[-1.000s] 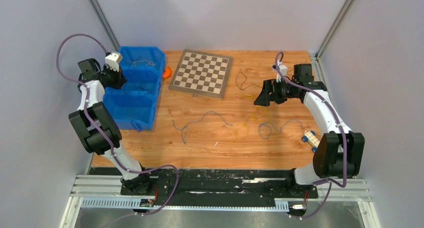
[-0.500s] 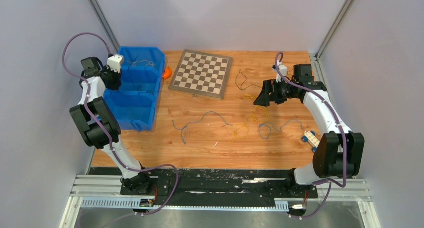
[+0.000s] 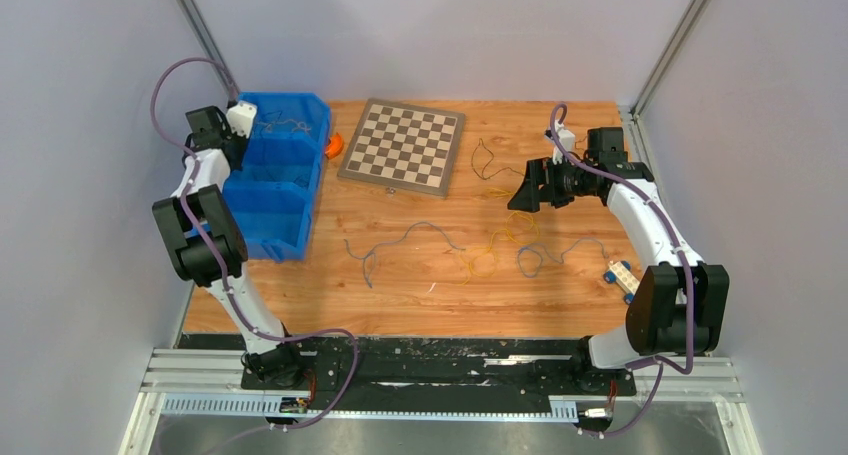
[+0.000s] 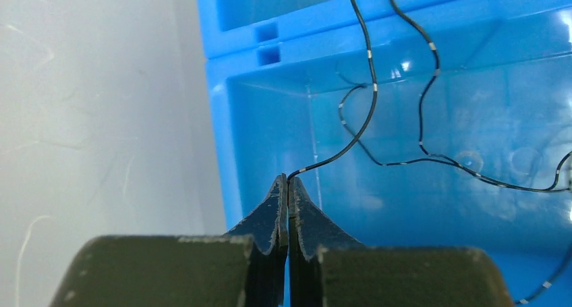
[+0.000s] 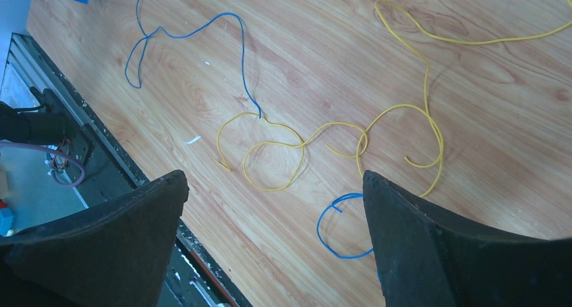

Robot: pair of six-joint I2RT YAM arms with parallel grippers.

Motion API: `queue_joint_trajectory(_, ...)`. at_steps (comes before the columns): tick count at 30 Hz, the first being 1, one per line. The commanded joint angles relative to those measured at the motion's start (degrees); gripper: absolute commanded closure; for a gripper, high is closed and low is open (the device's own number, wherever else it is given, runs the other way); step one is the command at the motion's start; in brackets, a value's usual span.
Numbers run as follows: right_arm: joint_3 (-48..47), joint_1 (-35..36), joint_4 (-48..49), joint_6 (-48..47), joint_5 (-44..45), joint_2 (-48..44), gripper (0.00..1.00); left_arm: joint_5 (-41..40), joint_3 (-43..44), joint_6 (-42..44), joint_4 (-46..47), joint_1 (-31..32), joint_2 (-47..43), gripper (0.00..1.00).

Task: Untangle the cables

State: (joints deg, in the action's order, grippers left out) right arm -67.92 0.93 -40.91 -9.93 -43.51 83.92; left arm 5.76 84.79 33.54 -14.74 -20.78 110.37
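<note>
My left gripper [image 4: 288,179] is shut on the end of a thin black cable [image 4: 367,84] with pale bands. That cable runs up over the blue bin's [image 4: 256,118] wall, and a second black cable [image 4: 421,111] lies inside the bin. On the wooden table lie a long blue cable [image 3: 405,237], tangled yellow cables [image 3: 490,250], a blue loop [image 3: 528,262] and a dark cable [image 3: 483,158]. My right gripper [image 3: 522,193] hangs open above the yellow cables [image 5: 398,111] and the blue loop [image 5: 330,236], with nothing between its fingers.
Stacked blue bins [image 3: 268,210] stand at the table's left edge, with an orange object [image 3: 333,145] beside them. A chessboard [image 3: 402,145] lies at the back middle. A small white and blue toy [image 3: 620,275] sits near the right arm.
The left arm has dipped a little and turned, keeping its wrist at the rear bin. The right arm and the cables on the table have not moved.
</note>
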Motion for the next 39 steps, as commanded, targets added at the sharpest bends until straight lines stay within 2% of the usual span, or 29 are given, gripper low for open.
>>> queue_joint_trajectory(1,-1.01,-0.21,0.67,0.27,-0.70,0.08,0.00,-0.24,-2.71,2.11,7.54,-0.45,-2.65,1.00)
queue_joint_trajectory(6,-0.56,-0.23,0.71,0.13,-0.62,-0.52,0.00,10.37,-8.23,6.24,8.21,-0.59,-8.47,1.00)
queue_joint_trajectory(11,-0.29,-0.29,0.69,0.00,-0.45,-1.35,0.00,18.13,-2.17,10.07,-8.65,-0.95,-9.37,1.00)
queue_joint_trajectory(15,-0.03,-0.31,0.67,-0.18,-0.39,-1.81,0.00,22.12,-0.14,15.78,-17.20,-2.41,-10.59,1.00)
queue_joint_trajectory(18,0.05,-0.31,0.74,-0.26,-0.53,-1.95,0.00,22.69,-0.39,20.53,-20.75,-3.62,-11.80,1.00)
queue_joint_trajectory(23,0.11,-0.31,0.67,-0.26,-0.71,-2.12,0.00,17.66,1.01,29.45,-25.73,-4.03,-10.32,1.00)
queue_joint_trajectory(26,0.15,-0.31,0.64,-0.35,-0.45,-2.41,0.00,17.25,1.33,34.04,-29.12,-4.78,-10.52,1.00)
queue_joint_trajectory(34,0.00,-0.31,0.83,-0.17,-1.04,-1.67,0.00,23.82,-4.07,45.79,-29.96,-6.96,-16.52,1.00)
queue_joint_trajectory(39,-0.19,-0.29,0.70,-0.13,-1.02,-1.65,0.00,23.86,-8.67,50.26,-28.36,-7.14,-20.22,1.00)
